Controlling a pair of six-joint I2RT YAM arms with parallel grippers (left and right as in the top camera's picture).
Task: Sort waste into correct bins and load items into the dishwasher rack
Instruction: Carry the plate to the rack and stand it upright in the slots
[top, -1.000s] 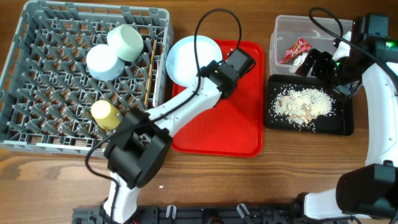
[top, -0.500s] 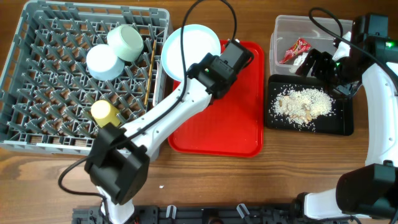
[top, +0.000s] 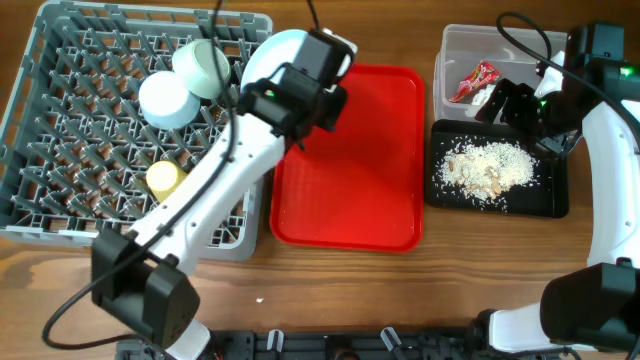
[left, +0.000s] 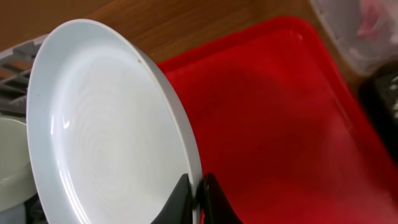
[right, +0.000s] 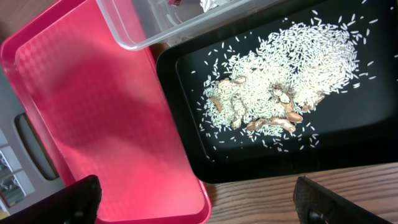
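Plate pinched edgewise by left end effector.

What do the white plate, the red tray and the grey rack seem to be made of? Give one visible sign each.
The plate: glazed ceramic or hard plastic, unclear; glossy white with soft highlights and faint rings.
The red tray: likely moulded plastic; even colour, rounded raised rim, fine surface texture.
The rack: likely grey moulded plastic; thin lattice of pegs, dull finish.

Glossy white plate, smooth red plastic tray, grey plastic rack, wood-grain table
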